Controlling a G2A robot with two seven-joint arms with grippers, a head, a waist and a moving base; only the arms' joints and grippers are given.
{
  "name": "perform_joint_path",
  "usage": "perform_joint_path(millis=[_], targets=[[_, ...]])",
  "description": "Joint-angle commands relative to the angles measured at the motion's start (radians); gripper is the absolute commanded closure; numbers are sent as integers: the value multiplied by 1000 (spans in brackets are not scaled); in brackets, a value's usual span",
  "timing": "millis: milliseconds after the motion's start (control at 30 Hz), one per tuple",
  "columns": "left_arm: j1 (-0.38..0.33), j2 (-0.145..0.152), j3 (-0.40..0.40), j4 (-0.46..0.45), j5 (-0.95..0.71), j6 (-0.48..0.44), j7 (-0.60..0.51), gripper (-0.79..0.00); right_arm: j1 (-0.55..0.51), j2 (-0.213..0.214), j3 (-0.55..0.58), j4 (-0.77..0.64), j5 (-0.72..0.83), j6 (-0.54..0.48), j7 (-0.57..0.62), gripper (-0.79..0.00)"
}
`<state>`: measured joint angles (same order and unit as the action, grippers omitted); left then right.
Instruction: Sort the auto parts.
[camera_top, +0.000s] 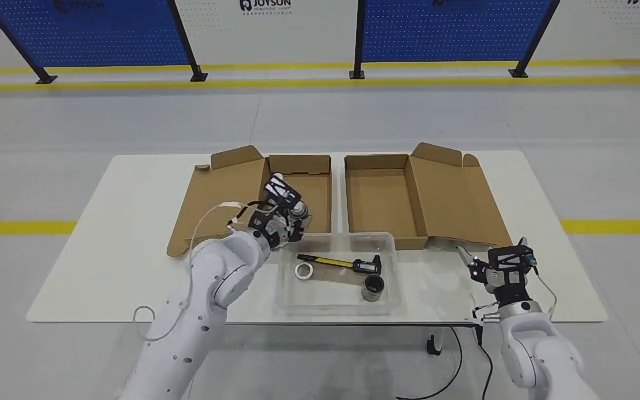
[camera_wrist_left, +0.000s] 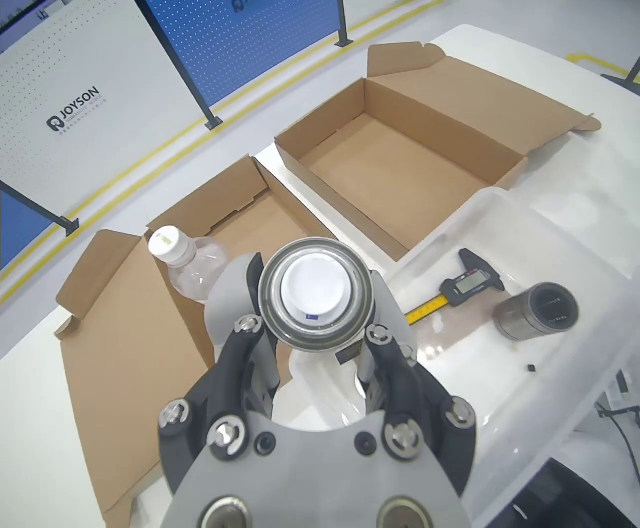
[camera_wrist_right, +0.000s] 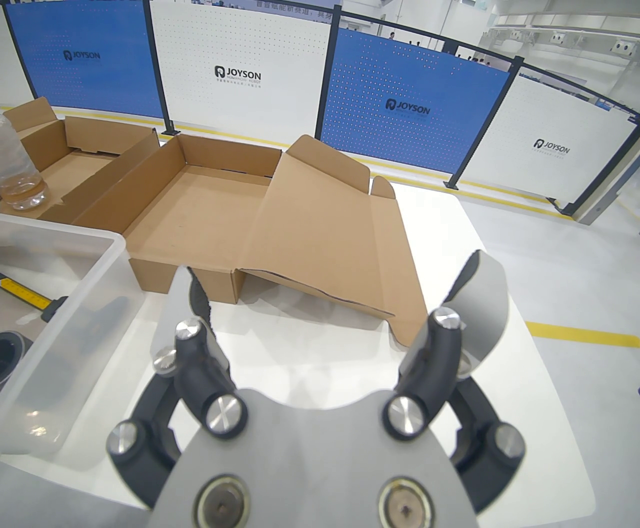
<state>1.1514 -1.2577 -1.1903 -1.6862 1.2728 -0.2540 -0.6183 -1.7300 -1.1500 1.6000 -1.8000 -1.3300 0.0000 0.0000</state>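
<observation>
The left gripper (camera_top: 284, 208) pinches one metal can (camera_wrist_left: 315, 292) where the left box (camera_top: 312, 166) meets one clear bin (camera_top: 386, 240); the can's body is hidden beneath its white-capped top. One bottle (camera_wrist_left: 182, 262) stands half hidden in that box. A right box (camera_top: 380, 200) lies alongside. The bin holds one caliper (camera_wrist_left: 465, 287), one cylinder (camera_wrist_left: 537, 310) and one ring (camera_top: 304, 270). The right gripper (camera_wrist_right: 334, 281) hangs spread beside the bin.

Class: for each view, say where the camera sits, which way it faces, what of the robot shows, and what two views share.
Top view: above the arms, looking down at the table; left gripper and right gripper show.
Left wrist view: on the left wrist, facing the cardboard boxes; left gripper shut on a can.
Right wrist view: on the right wrist, facing the boxes; right gripper open.
Shared: both wrist views show the clear bin.
</observation>
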Motion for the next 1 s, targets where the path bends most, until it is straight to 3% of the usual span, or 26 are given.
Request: perform_joint_path(millis=[0, 500, 967], targets=[[-26, -4, 13, 38, -4, 15, 4, 0, 0, 0, 0, 0, 0, 0, 0, -785], [-123, -19, 52, 257, 50, 76, 39, 0, 0, 0, 0, 0, 0, 0, 0, -785], [-145, -23, 60, 367, 91, 85, 63, 0, 0, 0, 0, 0, 0, 0, 0, -785]])
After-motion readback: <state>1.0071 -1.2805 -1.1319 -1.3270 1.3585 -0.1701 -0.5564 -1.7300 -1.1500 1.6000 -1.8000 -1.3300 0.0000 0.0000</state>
